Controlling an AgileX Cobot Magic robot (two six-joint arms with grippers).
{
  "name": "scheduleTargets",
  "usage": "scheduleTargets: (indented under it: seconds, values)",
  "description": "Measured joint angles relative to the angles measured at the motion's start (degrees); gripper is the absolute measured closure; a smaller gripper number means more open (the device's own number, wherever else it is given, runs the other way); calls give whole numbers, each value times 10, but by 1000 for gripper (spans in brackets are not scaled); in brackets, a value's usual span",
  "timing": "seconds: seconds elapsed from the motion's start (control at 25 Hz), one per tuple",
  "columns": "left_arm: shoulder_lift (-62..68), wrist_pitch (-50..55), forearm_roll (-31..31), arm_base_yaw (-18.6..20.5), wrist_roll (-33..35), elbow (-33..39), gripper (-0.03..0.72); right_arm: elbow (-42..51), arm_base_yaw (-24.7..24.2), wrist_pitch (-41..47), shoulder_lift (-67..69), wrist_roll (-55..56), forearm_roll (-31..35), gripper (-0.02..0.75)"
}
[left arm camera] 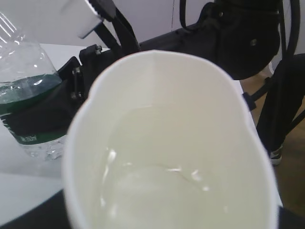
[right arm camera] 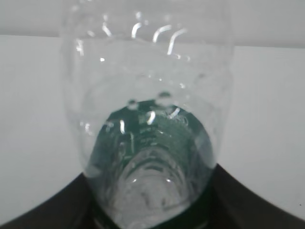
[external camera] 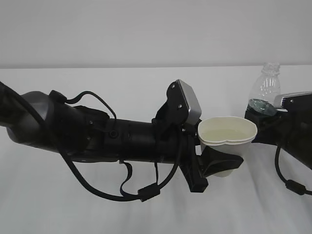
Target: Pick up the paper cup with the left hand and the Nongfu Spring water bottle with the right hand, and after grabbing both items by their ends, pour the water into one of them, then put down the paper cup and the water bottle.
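The white paper cup [external camera: 226, 136] is held upright above the table by my left gripper [external camera: 224, 155], whose black fingers [external camera: 220, 165] are shut on its lower body and squeeze the rim out of round. Clear water lies in the cup [left arm camera: 171, 143], which fills the left wrist view and hides the jaws. To its right the Nongfu Spring water bottle [external camera: 265, 90] stands upright, capless, almost empty, with my right gripper [external camera: 261, 117] shut around its green-labelled lower part. The right wrist view looks down at the bottle [right arm camera: 147, 119], with black fingers [right arm camera: 257, 202] on both sides of its base.
A white table [external camera: 146, 209] runs under both arms to a pale wall behind. The thick left arm [external camera: 97, 136] with looping cables lies across the left and middle. In the left wrist view, a person's dark-trousered leg and shoe show beyond the table edge at right.
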Motion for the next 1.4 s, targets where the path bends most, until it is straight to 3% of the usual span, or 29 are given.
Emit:
scheduleTargets:
  seconds: [1.4]
  values:
    - [0,0,0,0,7,0,307,-120,0,-8,100,-1,26,381]
